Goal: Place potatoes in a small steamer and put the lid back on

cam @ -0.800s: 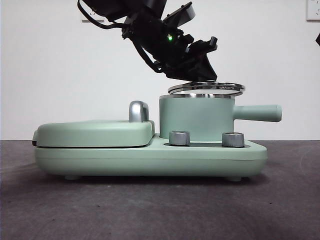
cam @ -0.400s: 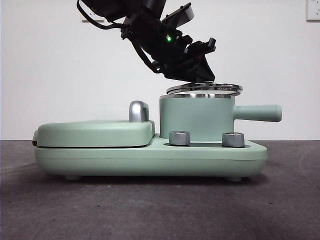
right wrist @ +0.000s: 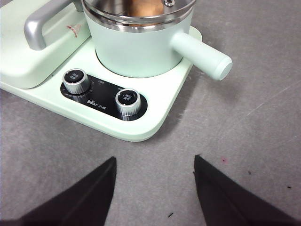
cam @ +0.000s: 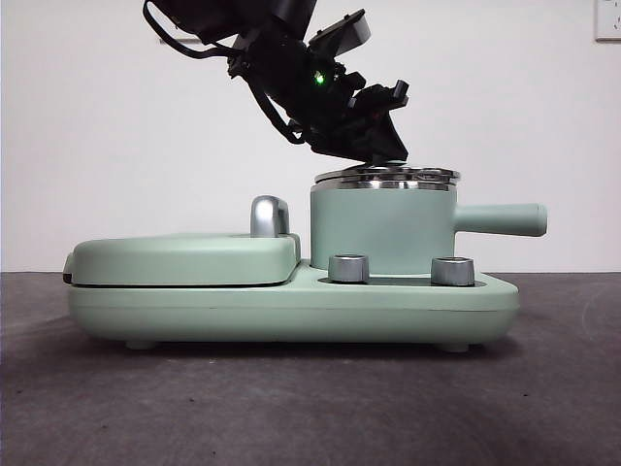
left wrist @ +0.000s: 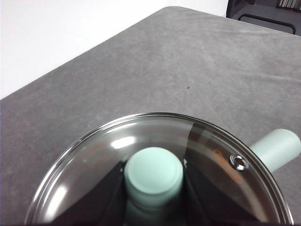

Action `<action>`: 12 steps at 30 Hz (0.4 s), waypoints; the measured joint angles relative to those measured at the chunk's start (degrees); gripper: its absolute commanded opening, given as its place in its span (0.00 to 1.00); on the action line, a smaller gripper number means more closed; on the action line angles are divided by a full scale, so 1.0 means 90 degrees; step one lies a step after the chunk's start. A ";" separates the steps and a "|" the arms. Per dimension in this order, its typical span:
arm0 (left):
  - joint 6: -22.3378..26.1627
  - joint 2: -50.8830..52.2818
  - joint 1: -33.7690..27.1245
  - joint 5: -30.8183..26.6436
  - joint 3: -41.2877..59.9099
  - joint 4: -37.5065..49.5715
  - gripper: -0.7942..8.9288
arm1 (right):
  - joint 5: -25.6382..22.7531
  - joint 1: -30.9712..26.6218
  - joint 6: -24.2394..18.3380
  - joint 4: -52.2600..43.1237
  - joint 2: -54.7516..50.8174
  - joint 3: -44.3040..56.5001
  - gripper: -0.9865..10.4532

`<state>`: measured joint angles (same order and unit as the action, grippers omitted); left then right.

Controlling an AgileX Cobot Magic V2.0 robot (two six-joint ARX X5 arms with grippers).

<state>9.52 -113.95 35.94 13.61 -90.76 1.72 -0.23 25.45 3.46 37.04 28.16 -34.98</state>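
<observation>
Front view shows the lid [cam: 387, 176] now lying level on the steel rim of the small steamer [cam: 382, 231]; a second ago it hung tilted just above that rim, with a gap showing on the handle side, and half a second ago the gap had narrowed. The left gripper [cam: 380, 155] has come down with it, reaching in from the upper left, big and black with a green light on its body.

From the left wrist camera, the black jaws of the left gripper [left wrist: 153, 175] are closed narrowly on the lid's knob [left wrist: 154, 173], a smooth matte mint cylinder with a rounded top. The lid [left wrist: 207, 146] is a clear glass disc ringed in thin polished steel, with a small metal vent eyelet near its edge. Through the glass an orange-brown tint shows, the potatoes [right wrist: 141, 5] inside the pot, seen from the right wrist camera as a dull brown patch under the lid.

The steamer is a plain mint cylinder with a straight, round-ended side handle [cam: 500, 219]. It stands in a mint base [cam: 291, 311] with two ribbed metal dials [right wrist: 102, 91] on a black panel, beside a flat griddle cover [cam: 184, 258] with a chrome handle. The tabletop [cam: 310, 408] is grey and felt-like.

The right gripper [right wrist: 154, 188] hangs above the tabletop in front of the base, jaws spread wide and holding nothing.
</observation>
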 measured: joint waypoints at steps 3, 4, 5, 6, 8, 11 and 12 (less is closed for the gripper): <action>0.0039 0.0002 -0.0032 -0.0010 0.0000 -0.0085 0.09 | -0.0002 0.0000 0.0000 0.0000 0.0000 0.0000 0.31; 0.0036 0.0010 -0.0032 -0.0012 0.0000 -0.0085 0.09 | -0.0012 0.0000 0.0000 0.0000 0.0000 0.0000 0.31; 0.0036 0.0012 -0.0032 -0.0015 0.0000 -0.0083 0.09 | -0.0056 0.0000 0.0000 0.0000 0.0000 0.0000 0.31; 0.0036 0.0012 -0.0032 -0.0012 0.0000 -0.0080 0.09 | -0.0107 0.0000 0.0000 0.0000 0.0000 0.0000 0.31; 0.0036 0.0015 -0.0032 -0.0005 0.0000 -0.0080 0.09 | -0.0151 0.0000 0.0000 0.0000 0.0000 0.0000 0.31; 0.0036 0.0015 -0.0032 0.0019 0.0002 -0.0080 0.09 | -0.0151 0.0000 0.0000 0.0000 0.0000 0.0000 0.31; 0.0036 0.0015 -0.0034 0.0034 0.0015 -0.0070 0.09 | -0.0151 0.0000 0.0000 0.0000 0.0000 0.0000 0.31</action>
<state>9.85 -113.82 35.64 13.91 -90.63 1.08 -1.58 25.45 3.46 37.04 28.16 -34.98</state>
